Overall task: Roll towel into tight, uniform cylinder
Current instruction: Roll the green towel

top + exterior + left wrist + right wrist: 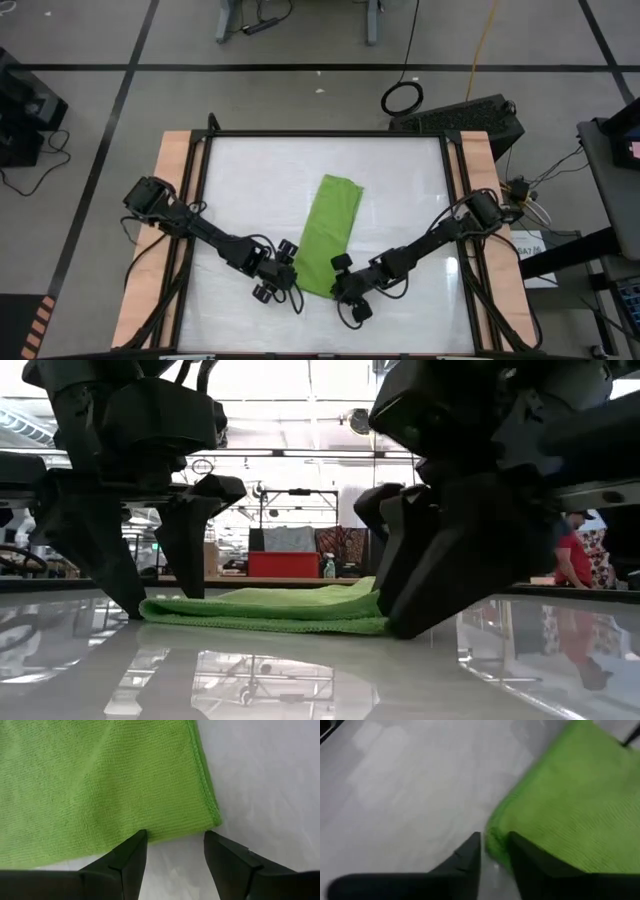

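two dark gripper tips sit at the near end of the towel (328,235), one at each corner. on my right gripper (494,851) the jaws are narrowed, with only a slim gap, and the towel's corner edge sits in or right at that gap; i cannot tell if they actually pinch cloth. on my left gripper (175,847) the jaws stand apart, tips down on the table (410,180) at the hem, holding nothing.

risk, as i judge it: if only one corner lifts, the roll starts skewed and comes out cone-shaped; a thin pinch could also slip off the soft fabric.

lime-green cloth, finely looped weave with a stitched hem, folded into a long flat strip at the table's middle. tabletop is glossy white and reflective.
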Robot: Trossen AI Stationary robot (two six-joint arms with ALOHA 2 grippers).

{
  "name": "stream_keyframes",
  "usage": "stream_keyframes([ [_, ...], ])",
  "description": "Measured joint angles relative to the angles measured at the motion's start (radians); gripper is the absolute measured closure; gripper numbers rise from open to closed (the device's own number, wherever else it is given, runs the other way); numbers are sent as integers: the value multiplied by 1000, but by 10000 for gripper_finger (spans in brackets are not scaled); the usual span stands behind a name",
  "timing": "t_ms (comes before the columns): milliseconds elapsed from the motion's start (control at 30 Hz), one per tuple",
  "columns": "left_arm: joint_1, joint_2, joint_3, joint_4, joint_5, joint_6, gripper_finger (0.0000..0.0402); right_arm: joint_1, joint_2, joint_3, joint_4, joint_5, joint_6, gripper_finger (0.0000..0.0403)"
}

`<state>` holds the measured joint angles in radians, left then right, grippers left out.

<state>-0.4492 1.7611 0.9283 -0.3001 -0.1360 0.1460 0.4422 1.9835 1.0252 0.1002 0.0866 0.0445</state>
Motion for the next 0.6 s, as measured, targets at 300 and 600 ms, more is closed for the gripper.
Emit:
stream_keyframes([
  [300, -12, 2, 0, 10, 5, -9, 201, 2, 0, 0, -25, 27, 217, 400],
  [600, -18, -2, 0, 12, -3, 44, 201, 32, -61, -7, -95, 175, 431, 402],
])
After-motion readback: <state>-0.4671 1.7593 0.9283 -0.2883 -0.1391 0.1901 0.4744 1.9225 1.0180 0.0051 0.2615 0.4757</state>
